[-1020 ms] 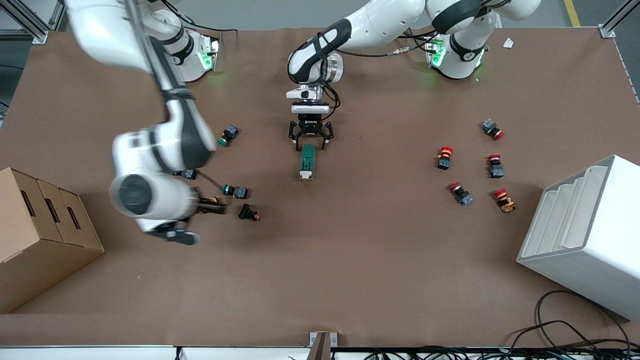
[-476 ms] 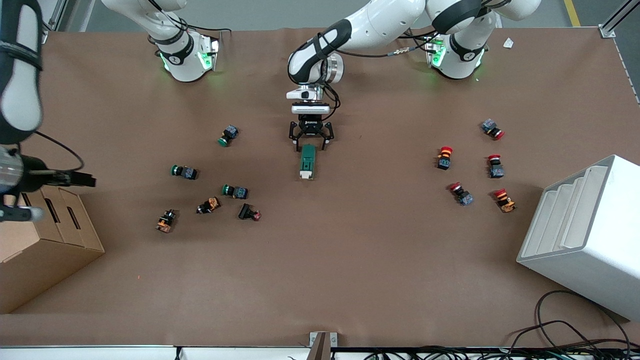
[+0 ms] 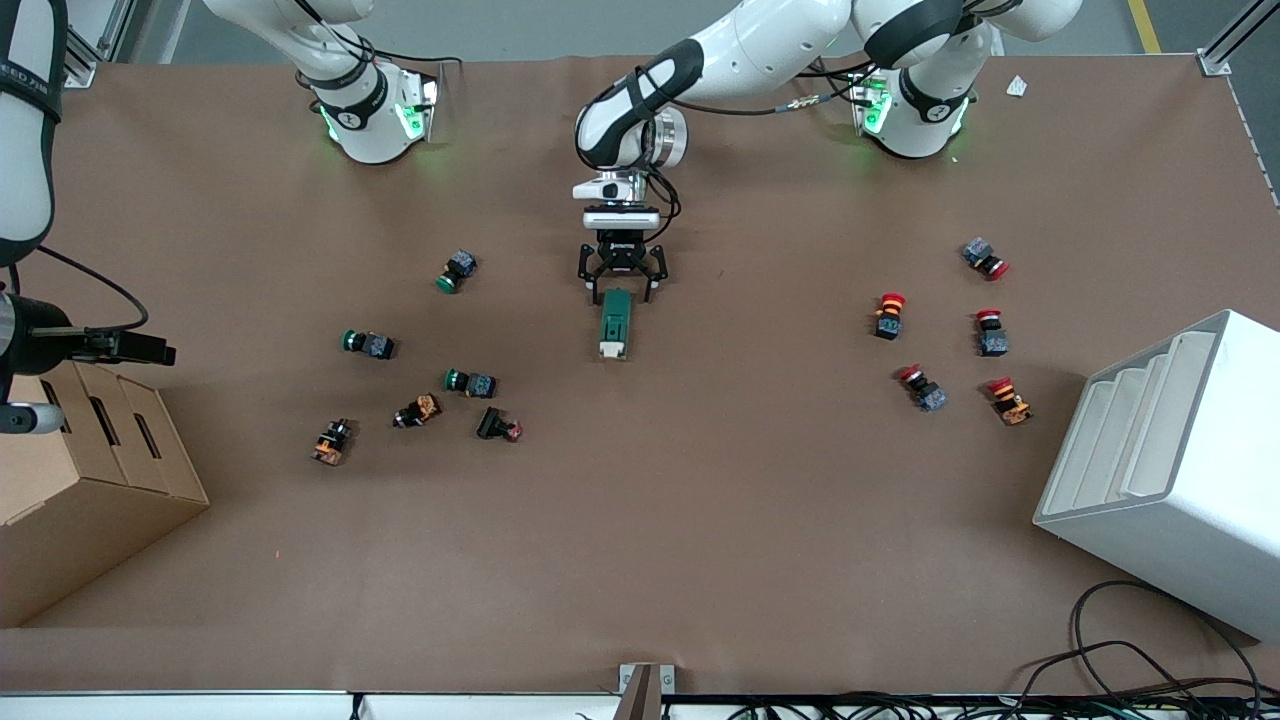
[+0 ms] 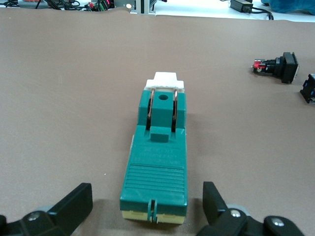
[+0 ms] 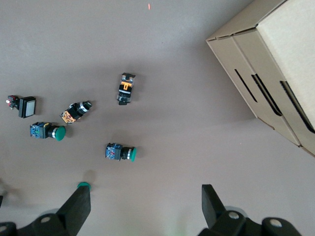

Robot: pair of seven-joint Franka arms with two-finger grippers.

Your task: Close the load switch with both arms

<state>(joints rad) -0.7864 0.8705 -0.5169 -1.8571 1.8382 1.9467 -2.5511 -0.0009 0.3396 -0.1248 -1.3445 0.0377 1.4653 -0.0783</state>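
Note:
The load switch [image 3: 614, 325] lies flat mid-table: a dark-green block with its white end [image 3: 609, 350] nearer the front camera. In the left wrist view the load switch [image 4: 156, 162] shows two copper blades along its top. My left gripper [image 3: 620, 285] is low at the switch's end farther from the front camera. It is open, with one finger [image 4: 74, 204] on each side, apart from the block. My right gripper [image 5: 145, 206] is open and empty. It is held high over the table beside the cardboard box. The right arm [image 3: 25, 150] shows at the view's edge.
Green-capped push buttons [image 3: 369, 344] and small parts [image 3: 498, 425] lie toward the right arm's end. Red-capped buttons [image 3: 888, 315] lie toward the left arm's end. A cardboard box [image 3: 90, 470] and a white bin [image 3: 1170, 470] stand at the table's ends.
My right arm has swung away from over the green buttons toward the cardboard box and now nearly holds still. The left gripper and the switch have not moved.

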